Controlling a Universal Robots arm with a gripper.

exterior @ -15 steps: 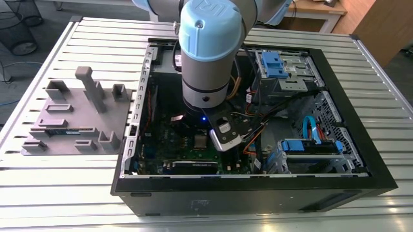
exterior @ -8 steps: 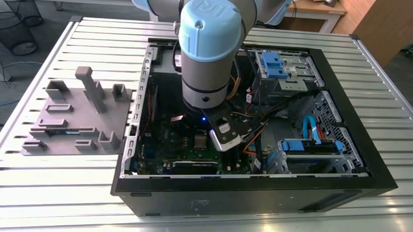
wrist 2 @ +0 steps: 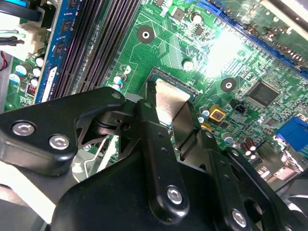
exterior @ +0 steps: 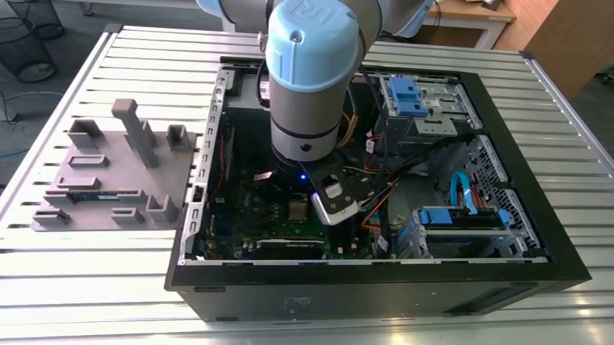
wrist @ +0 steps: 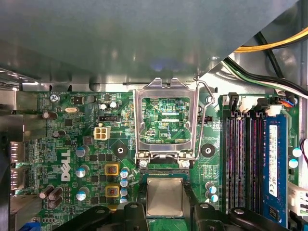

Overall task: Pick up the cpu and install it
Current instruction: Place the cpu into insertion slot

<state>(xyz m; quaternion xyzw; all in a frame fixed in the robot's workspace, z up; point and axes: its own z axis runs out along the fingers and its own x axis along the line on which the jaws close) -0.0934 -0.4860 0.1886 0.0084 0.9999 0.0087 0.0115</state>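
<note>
Exterior view: arm (exterior: pixel 305 79) reaches into the open case (exterior: pixel 384 295). Second wrist view: gripper (wrist 2: pixel 169 98) closed on the cpu (wrist 2: pixel 168 110), at the socket (wrist 2: pixel 166 76). First wrist view: frame (wrist: pixel 166 86) stands open — best keep the cpu level, edges square to the socket

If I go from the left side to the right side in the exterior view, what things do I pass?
Grey tray → robot arm → blue drive brackets → brown wooden cabinet.

Grey tray (exterior: pixel 113 164), computer case (exterior: pixel 384 296), slatted table (exterior: pixel 96 287)
</note>
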